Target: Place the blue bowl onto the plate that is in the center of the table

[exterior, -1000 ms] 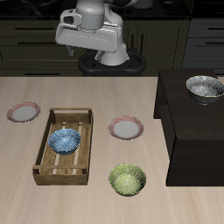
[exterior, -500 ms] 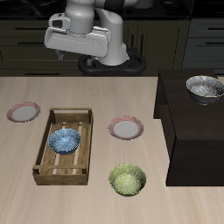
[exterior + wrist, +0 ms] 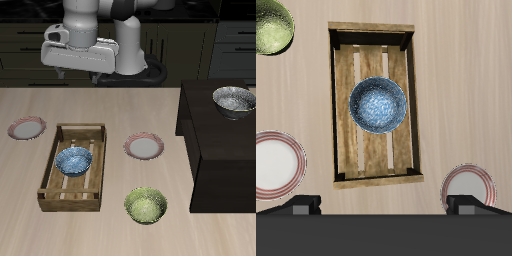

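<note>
- The pincer (image 3: 76, 72) hangs high above the desk (image 3: 110, 110), over its back part, holding nothing; from the wrist view its two fingers (image 3: 303, 207) stand well apart, so it is open.
- The blue bowl (image 3: 378, 104) sits well ahead of the pincer in the wrist view, upright on the slats inside a wooden crate (image 3: 346, 110), roughly midway along it.
- The plate (image 3: 144, 147) meant to receive it lies beside the crate, apart from it, on bare desk; an identical plate (image 3: 27, 128) lies on the crate's other side and must not be confused with it.
- A yellow-green bowl (image 3: 147, 205) rests nearer the desk's front edge than the target plate, and a grey-white bowl (image 3: 233, 99) sits on the dark cabinet block (image 3: 215, 140).
- I judge the step in hand to be the approach: move forward over the bowl, then come down vertically with one finger inside the bowl's rim and one outside, clear of the crate walls.
- Pinching the rim on the side facing open slats seems safest; then lift fully above the crate wall before moving sideways toward the plate.
</note>
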Robot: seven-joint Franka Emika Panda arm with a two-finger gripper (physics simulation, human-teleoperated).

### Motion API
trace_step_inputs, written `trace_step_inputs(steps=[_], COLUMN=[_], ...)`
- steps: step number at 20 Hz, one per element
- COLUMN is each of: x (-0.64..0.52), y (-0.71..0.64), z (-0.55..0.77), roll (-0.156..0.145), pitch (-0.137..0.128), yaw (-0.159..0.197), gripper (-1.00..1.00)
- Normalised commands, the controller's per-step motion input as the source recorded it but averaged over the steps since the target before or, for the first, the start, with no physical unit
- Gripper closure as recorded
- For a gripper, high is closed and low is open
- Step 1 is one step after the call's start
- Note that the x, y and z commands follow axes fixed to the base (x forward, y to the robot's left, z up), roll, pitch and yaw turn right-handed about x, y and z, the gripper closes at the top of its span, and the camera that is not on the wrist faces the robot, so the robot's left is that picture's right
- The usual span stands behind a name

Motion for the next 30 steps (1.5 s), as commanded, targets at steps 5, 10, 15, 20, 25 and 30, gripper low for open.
trace_step_inputs(steps=[5,10,15,20,25,30], x=[0.27,0.19,0.21,0.22,0.12,0.08], y=[-0.08,0.04,-0.01,-0.16,-0.18,-0.11], z=[-0.01,0.0,0.06,-0.03,-0.14,-0.2], roll=[0.016,0.049,0.081,0.039,0.003,0.008], pitch=[0.008,0.0,-0.021,0.006,0.014,0.017], yaw=[-0.012,-0.001,-0.003,0.019,-0.009,0.018], gripper=[-1.0,-1.0,-1.0,-1.0,-1.0,-1.0])
